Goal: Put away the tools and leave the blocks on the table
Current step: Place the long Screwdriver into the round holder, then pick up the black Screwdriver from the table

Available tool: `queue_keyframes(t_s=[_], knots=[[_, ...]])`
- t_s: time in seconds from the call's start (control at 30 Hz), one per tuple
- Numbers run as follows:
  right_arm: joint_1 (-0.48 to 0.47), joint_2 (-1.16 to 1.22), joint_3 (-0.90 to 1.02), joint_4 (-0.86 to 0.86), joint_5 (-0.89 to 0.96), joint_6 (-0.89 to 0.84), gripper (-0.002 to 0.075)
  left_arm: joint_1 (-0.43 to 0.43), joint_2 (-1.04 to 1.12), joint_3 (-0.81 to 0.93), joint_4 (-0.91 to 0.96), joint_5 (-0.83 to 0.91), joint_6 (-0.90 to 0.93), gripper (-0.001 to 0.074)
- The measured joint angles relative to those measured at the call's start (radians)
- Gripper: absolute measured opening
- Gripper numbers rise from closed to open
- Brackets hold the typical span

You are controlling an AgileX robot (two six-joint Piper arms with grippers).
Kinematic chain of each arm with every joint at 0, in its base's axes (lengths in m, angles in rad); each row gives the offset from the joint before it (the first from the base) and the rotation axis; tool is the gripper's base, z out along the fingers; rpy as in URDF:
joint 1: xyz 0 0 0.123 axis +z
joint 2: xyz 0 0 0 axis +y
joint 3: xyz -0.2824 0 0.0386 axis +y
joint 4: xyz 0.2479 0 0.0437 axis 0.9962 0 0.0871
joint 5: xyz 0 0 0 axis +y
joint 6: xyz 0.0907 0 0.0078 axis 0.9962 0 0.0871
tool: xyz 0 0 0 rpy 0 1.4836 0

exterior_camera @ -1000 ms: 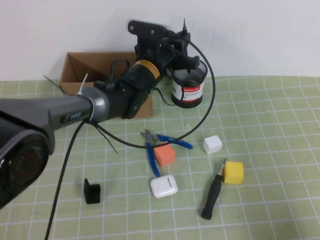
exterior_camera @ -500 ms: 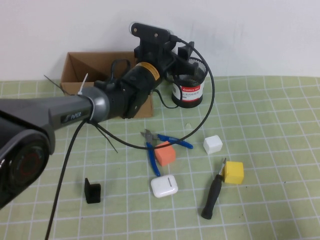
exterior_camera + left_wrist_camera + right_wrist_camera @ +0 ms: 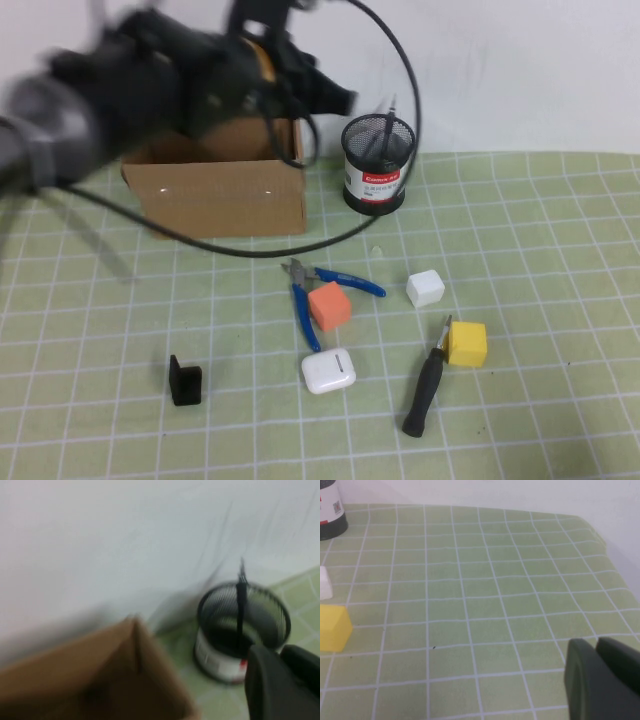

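The thin black precision screwdriver (image 3: pixel 385 128) stands in the black mesh cup (image 3: pixel 377 167); it also shows in the left wrist view (image 3: pixel 240 605). The blue-handled pliers (image 3: pixel 322 287) lie on the mat against the orange block (image 3: pixel 330 306). The thick black-handled screwdriver (image 3: pixel 427 385) lies beside the yellow block (image 3: pixel 466 343). The white block (image 3: pixel 425 288) sits apart. My left gripper (image 3: pixel 335 98) is blurred, raised above the cardboard box, to the left of the cup, shut and empty (image 3: pixel 281 652). My right gripper (image 3: pixel 597 645) is shut, low over bare mat, out of the high view.
An open cardboard box (image 3: pixel 215 190) stands at the back left. A white earbud case (image 3: pixel 328 372) and a black L-shaped bracket (image 3: pixel 184 382) lie near the front. A black cable loops from the left arm in the air above the mat.
My left gripper held the thin screwdriver over the cup, lowered it in, then let go and swung up and left. The thin screwdriver now stands in the cup.
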Motion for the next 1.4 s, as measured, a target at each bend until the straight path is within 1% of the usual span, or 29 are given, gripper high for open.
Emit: queue_keyframes(t_s=[0.1, 0.17, 0.4, 0.53, 0.67, 0.77, 0.87, 1.0, 1.1, 1.3, 1.4], knots=[[0.000, 0.000, 0.000, 0.000, 0.000, 0.000, -0.0011, 0.000, -0.129, 0.065, 0.000, 0.101, 0.000, 0.0006], [0.000, 0.000, 0.000, 0.000, 0.000, 0.000, -0.0011, 0.000, -0.228, 0.132, 0.000, 0.138, 0.000, 0.0001], [0.000, 0.000, 0.000, 0.000, 0.000, 0.000, -0.0011, 0.000, -0.582, 0.427, 0.000, 0.172, -0.002, -0.0001], [0.000, 0.000, 0.000, 0.000, 0.000, 0.000, -0.0011, 0.000, -0.787, 0.593, 0.000, 0.182, -0.051, 0.0001], [0.000, 0.000, 0.000, 0.000, 0.000, 0.000, -0.0011, 0.000, -0.987, 0.722, 0.030, 0.257, -0.067, -0.0001], [0.000, 0.000, 0.000, 0.000, 0.000, 0.000, -0.0011, 0.000, -1.101, 0.788, 0.056, 0.348, -0.070, -0.0001], [0.000, 0.000, 0.000, 0.000, 0.000, 0.000, -0.0011, 0.000, -1.190, 0.811, 0.072, 0.448, -0.085, -0.0001], [0.000, 0.000, 0.000, 0.000, 0.000, 0.000, -0.0011, 0.000, -1.266, 0.815, 0.064, 0.514, -0.234, -0.0001], [0.000, 0.000, 0.000, 0.000, 0.000, 0.000, -0.0011, 0.000, -1.303, 0.861, 0.060, 0.480, -0.237, -0.0001], [0.000, 0.000, 0.000, 0.000, 0.000, 0.000, -0.0011, 0.005, -1.433, 1.105, 0.021, 0.105, -0.085, -0.0001], [0.000, 0.000, 0.000, 0.000, 0.000, 0.000, -0.0011, 0.057, -1.510, 1.227, -0.032, -0.017, -0.008, -0.0001]])
